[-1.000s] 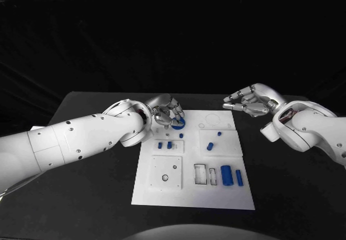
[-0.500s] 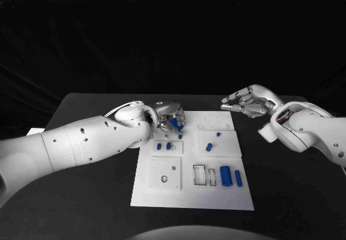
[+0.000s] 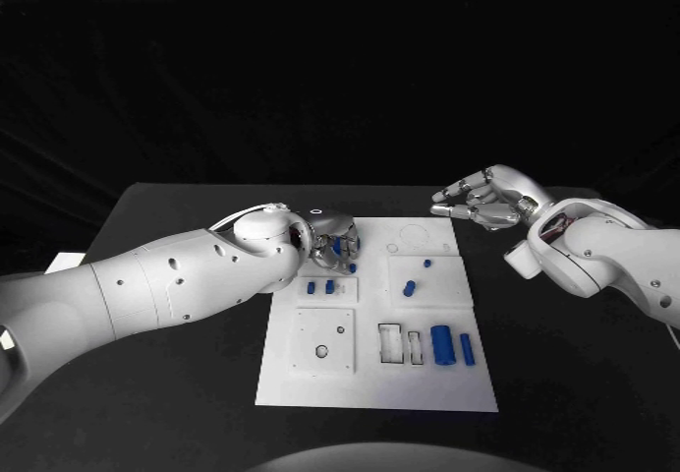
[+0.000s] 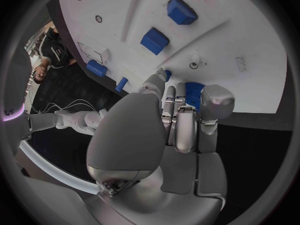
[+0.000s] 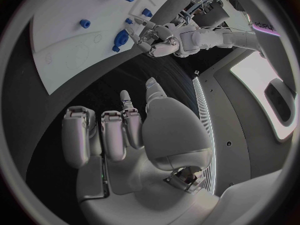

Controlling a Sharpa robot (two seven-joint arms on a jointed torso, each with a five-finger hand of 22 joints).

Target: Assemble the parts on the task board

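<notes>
Nearest the robot, the task board [image 3: 425,388] is unchanged along its near edge: two blue cylinders [image 3: 452,345] lie side by side beside two narrow slots, exactly as they did a second ago. Further up, a pair of small blue blocks [image 3: 320,287] sits in its recess and a short blue peg [image 3: 410,289] lies to their right, none of them moved.

The change is at the board's far left corner. Over the last second the left arm has rolled and pushed forward, so its wrist now covers more of the board's left side, and the left hand [image 3: 336,239] has tipped over the blue toothed part [image 4: 194,93]. In the left wrist view the fingers [image 4: 180,116] are curled down with the fingertips around that part, which touches the board near a small hole; I judge the hand is holding it, turning or seating it rather than carrying it.

Beyond the board's far right corner, the right hand [image 3: 483,201] hangs above the table with fingers loosely curled and nothing in them, barely shifted from before
</notes>
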